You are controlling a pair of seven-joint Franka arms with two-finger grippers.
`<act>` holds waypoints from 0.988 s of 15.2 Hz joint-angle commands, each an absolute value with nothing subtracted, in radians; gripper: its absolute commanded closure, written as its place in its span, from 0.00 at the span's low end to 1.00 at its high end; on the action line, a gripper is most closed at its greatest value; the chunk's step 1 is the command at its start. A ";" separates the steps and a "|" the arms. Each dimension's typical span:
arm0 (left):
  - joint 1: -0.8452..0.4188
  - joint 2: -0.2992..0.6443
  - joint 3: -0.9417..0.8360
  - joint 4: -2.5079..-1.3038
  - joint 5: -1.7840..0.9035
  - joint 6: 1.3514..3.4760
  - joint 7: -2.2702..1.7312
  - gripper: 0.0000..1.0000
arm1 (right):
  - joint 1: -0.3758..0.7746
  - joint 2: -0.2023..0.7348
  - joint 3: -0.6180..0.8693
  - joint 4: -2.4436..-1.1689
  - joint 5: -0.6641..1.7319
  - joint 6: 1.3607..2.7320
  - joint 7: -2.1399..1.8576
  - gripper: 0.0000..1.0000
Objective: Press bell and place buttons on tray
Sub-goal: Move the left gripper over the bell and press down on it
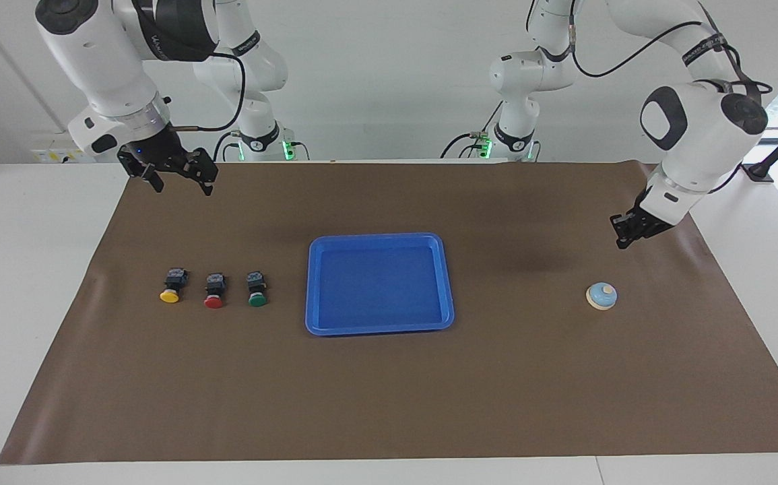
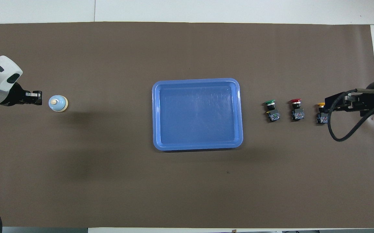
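Left pincer (image 1: 621, 241), fingertips pressed together and gripping nothing, is hanging in the air short of the bell (image 1: 601, 296), over the brown mat (image 1: 389, 404) at the left arm's end of the table (image 1: 31, 222); nothing is standing between the two. Right pincer (image 1: 176, 176), fingers spread wide and empty, is waiting above the mat's edge at the right arm's end. With the blue tray (image 1: 379, 327) at mid-mat as the landmark, the bell is sitting well apart from it toward the left arm's end, while the green button (image 1: 257, 288), red button (image 1: 214, 291) and yellow button (image 1: 172, 285) are lining up toward the right arm's end, green closest to the tray, yellow last. From overhead, the right pincer is covering part of the yellow button. Lettering on the right arm's dark joint band is too small to read.
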State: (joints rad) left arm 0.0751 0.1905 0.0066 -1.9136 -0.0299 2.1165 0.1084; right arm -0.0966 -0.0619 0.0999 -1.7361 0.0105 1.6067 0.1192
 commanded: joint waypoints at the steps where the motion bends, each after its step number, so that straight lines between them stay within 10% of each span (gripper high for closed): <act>1: 0.083 0.241 0.005 -1.907 -0.041 2.198 0.126 1.00 | -0.109 -0.072 0.106 -1.738 0.012 1.592 0.092 0.00; 15: 0.051 0.307 0.005 -1.879 -0.041 2.185 0.118 1.00 | -0.109 -0.072 0.106 -1.740 0.012 1.592 0.092 0.00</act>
State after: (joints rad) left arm 0.0614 0.3044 -0.0037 -1.9085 -0.0299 2.2222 0.1092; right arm -0.0966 -0.0620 0.0999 -1.7360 0.0105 1.6067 0.1192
